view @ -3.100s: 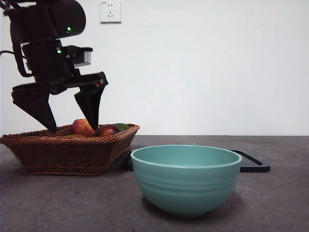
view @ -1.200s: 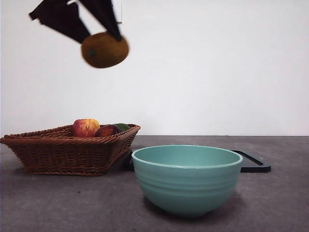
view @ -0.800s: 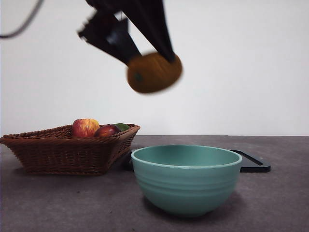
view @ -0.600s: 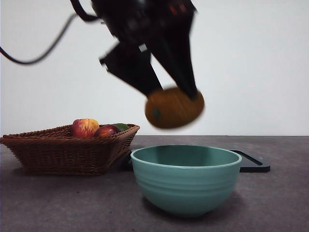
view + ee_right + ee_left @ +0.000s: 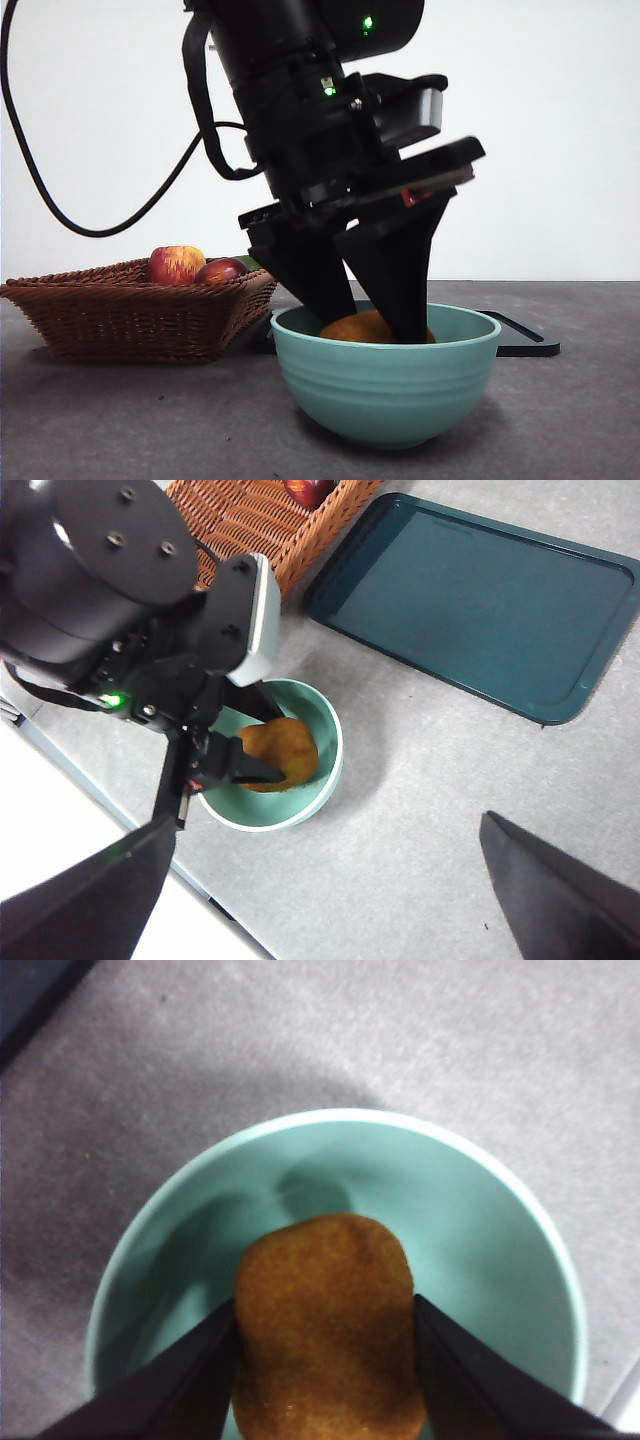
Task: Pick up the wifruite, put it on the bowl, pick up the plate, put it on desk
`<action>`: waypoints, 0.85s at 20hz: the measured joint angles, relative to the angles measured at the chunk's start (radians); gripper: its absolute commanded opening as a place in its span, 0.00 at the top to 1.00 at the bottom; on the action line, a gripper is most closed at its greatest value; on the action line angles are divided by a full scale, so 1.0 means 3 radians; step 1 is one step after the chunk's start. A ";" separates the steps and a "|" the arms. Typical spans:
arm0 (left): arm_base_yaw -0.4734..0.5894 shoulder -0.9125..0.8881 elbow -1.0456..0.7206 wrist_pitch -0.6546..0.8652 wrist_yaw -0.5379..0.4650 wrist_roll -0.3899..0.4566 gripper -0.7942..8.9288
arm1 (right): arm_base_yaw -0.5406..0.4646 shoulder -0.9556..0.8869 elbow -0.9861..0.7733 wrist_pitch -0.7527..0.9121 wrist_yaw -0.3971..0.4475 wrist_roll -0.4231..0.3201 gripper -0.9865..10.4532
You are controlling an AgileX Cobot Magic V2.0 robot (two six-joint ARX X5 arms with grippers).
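While the desk (image 5: 120,420) takes up most of the scene, all the action sits over the bowl (image 5: 385,385), near and centre in the front view; behind it on the far side lies a dark teal tray (image 5: 470,600), which I take to be the "plate" for later, and to the left a wicker basket (image 5: 130,315) holds an apple (image 5: 177,264) and a dark red fruit (image 5: 221,270). The left gripper (image 5: 325,1335) is down inside the bowl, jaws opening on either side of the wifruite (image 5: 325,1335); from the front only the top of the fruit peeks above the rim, so it's already low in there, though I can't tell if it's touching the bottom. The right gripper (image 5: 320,880) hangs high over the table, well clear, jaws spread wide with nothing between them.

To do this bit well, I'd say lower gently until the fruit rests on the bottom, then spread the jaws only a little; the bowl walls are close, and a wide opening could knock the rim or shove the bowl. Lift straight up afterwards so the fruit doesn't roll or get dragged out.

No brand names, labels or readable writing anywhere that I can make out; just green indicator lights on the arm.
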 measured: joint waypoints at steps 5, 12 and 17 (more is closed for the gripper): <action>-0.0038 0.0011 0.0000 0.0027 -0.0001 0.0000 0.58 | 0.0000 0.0000 0.0000 0.0000 0.0000 0.0000 0.49; -0.0041 -0.0178 0.0000 0.0020 -0.0001 -0.0027 0.58 | 0.0000 0.0000 0.0000 -0.0001 0.0000 0.0000 0.49; 0.0117 -0.0823 0.0000 0.0025 -0.0001 -0.0093 0.58 | 0.0000 0.0000 0.0000 -0.0001 0.0000 0.0000 0.49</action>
